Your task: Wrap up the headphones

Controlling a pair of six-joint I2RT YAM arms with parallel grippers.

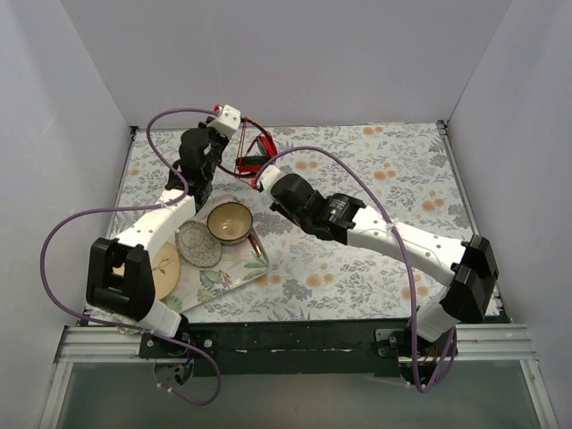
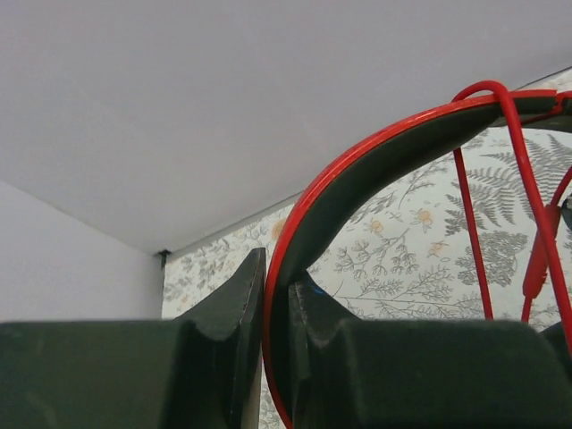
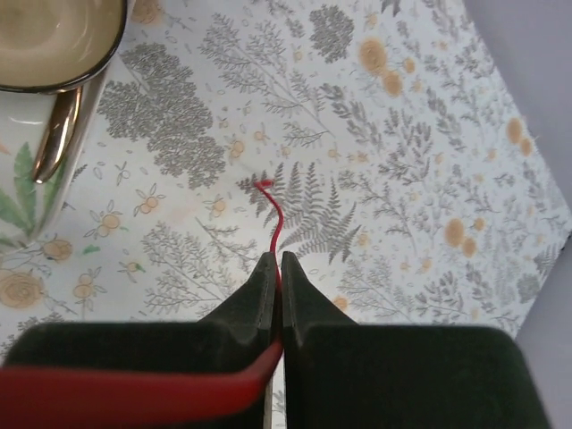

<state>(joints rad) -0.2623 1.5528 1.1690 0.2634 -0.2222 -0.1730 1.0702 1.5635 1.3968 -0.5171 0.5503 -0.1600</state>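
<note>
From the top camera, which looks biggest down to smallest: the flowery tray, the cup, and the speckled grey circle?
1. The flowery tray is clearly the largest.
2. The cup and the speckled grey circle look about equally wide, so I won't rank them. The cup also stands taller, nearer the camera.

White, black-jointed arms [image 1: 413,243]; looping purple cables [image 1: 183,110]

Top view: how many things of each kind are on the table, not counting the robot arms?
headphones: 1
cup: 1
round discs: 2, a grey disc and a tan disc
leafy mat: 1
Total: 5
</note>
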